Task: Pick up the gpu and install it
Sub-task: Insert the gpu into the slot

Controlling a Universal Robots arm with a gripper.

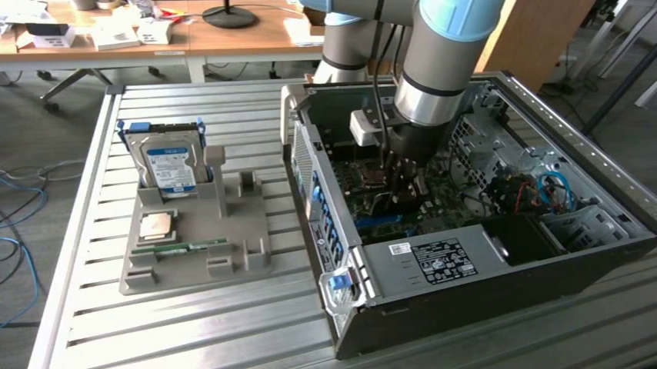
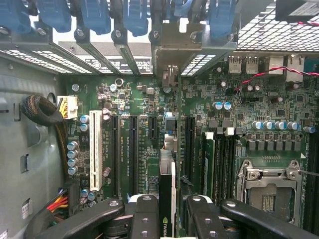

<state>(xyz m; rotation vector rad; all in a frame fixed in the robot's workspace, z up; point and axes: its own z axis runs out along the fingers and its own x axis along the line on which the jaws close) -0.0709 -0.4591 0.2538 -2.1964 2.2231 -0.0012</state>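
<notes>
My end effector (image 2: 167, 219) is clamped partway closed on the gpu (image 2: 167, 191), held edge-on just above the motherboard (image 2: 149, 99) inside the open PC case (image 1: 431, 265); I'd keep the card plumb, line its edge with the slot, bracket toward the case's rear slots, and press evenly.

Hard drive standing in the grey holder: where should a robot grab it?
Probably its upper part, coming from above. The hard drive stands upright with its lower end tucked into the grey holder, so the top is free. Pinching its two flat faces looks easiest.
</notes>
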